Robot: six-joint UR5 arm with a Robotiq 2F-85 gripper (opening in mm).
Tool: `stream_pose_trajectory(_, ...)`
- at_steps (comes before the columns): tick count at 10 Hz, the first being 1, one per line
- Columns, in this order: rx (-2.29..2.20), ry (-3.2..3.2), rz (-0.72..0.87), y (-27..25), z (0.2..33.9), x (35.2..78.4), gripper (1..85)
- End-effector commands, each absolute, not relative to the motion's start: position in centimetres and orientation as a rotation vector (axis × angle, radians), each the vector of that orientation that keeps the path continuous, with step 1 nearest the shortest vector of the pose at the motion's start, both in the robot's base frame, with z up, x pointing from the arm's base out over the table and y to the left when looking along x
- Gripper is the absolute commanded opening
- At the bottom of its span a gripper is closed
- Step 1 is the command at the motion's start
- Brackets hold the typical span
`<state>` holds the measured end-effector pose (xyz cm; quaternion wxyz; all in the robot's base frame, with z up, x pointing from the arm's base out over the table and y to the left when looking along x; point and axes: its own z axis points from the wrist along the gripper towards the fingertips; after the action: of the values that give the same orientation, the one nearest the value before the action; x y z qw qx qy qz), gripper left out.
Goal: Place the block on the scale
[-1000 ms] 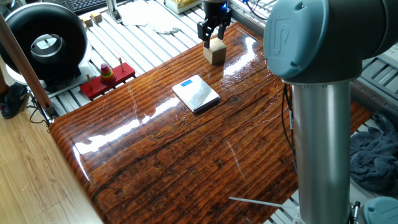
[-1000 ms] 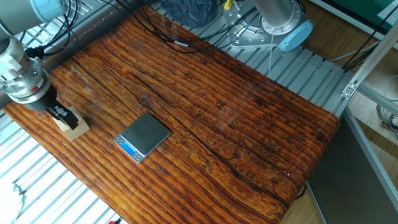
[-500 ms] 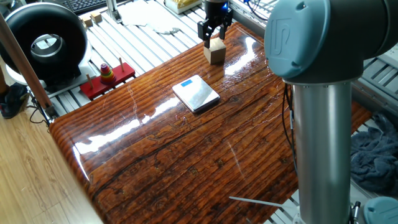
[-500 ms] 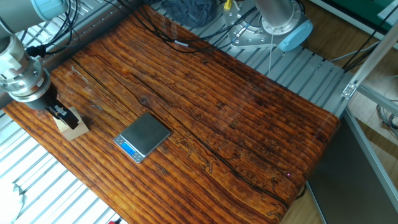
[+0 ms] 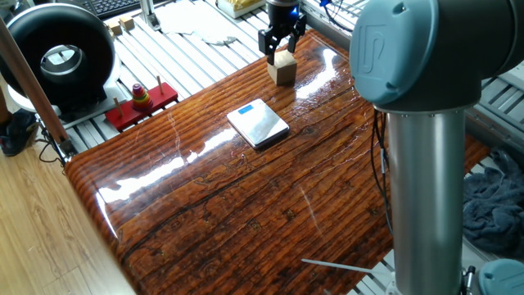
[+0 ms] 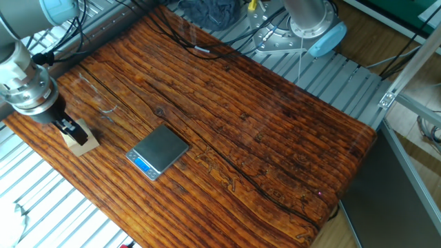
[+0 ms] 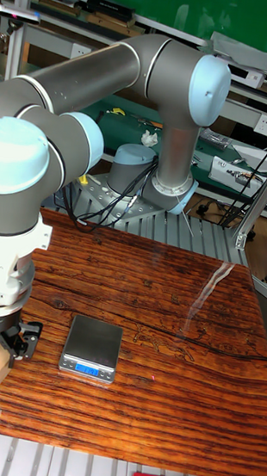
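Across the middle of one fixed view lies a glossy, dark-grained wooden counter (image 5: 270, 197), throwing back bright streaks of light and resting on a slatted metal frame (image 5: 192, 61); pale wood flooring (image 5: 41, 238) shows at its left. Beyond the counter in the tall fixed view, green panelling (image 7: 189, 1) backs cluttered shelves. Off the counter's far-left edge sits a red base with coloured stacking rings (image 5: 141, 100), beside a large black round device (image 5: 59, 56), with a keyboard (image 5: 123, 6) farther back. Grey cloth (image 5: 491, 209) is heaped at the right. The arm's broad grey column (image 5: 417, 156) fills the near right of that view and hides part of the counter behind it. At the far edge of the counter, the hand (image 5: 279, 49) stands over the block (image 5: 283, 67), its fingers narrowed against the block's top. The block's base appears to meet the wood. The scale (image 5: 258, 123) lies flat near the counter's middle, well apart from the block, blue strip toward the far side.
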<state>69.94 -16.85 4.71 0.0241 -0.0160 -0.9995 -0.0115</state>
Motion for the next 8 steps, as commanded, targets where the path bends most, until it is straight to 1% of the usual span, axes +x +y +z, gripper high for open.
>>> stream_pose_trajectory(1,-0.141,-3.095,-0.029,-17.08,4.89,69.95,67.7)
stream_pose_trajectory(8,-0.153,-3.093,-0.027,-17.02,5.09,69.82,67.0)
